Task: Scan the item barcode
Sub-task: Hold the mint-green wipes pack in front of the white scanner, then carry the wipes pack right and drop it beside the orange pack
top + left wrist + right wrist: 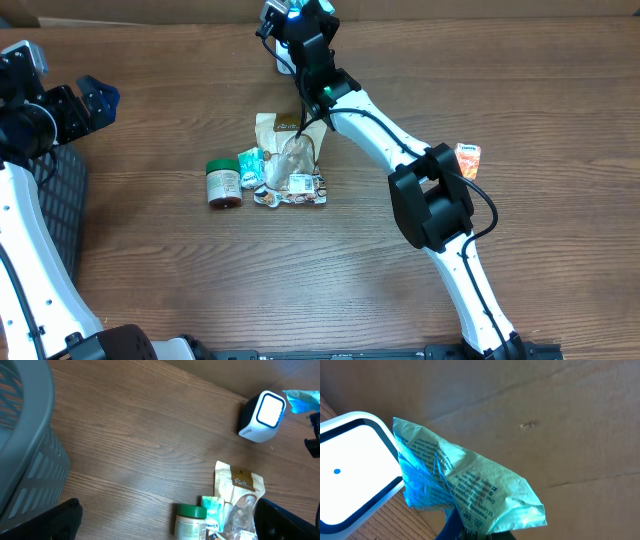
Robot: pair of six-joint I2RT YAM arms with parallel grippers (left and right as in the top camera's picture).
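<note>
Nearest, at mid-frame in the overhead view, three things cluster on the counter (180, 290): one green-lidded jar (223, 183), one small teal sachet (250, 165) and one tan-and-white pouch with a clear window and a label. One orange packet (468, 160) lies alone at the right, and one dark basket (55, 195) stands at the left edge. Above the basket, the left gripper (88, 105) hangs with its jaws spread wide and nothing between them. Farthest, at top centre, one white scanner (261, 416) sits on the counter. The right gripper (465, 530) is clamped on one teal packet (470, 485), held off the counter just beside the scanner's window, printed side showing.
</note>
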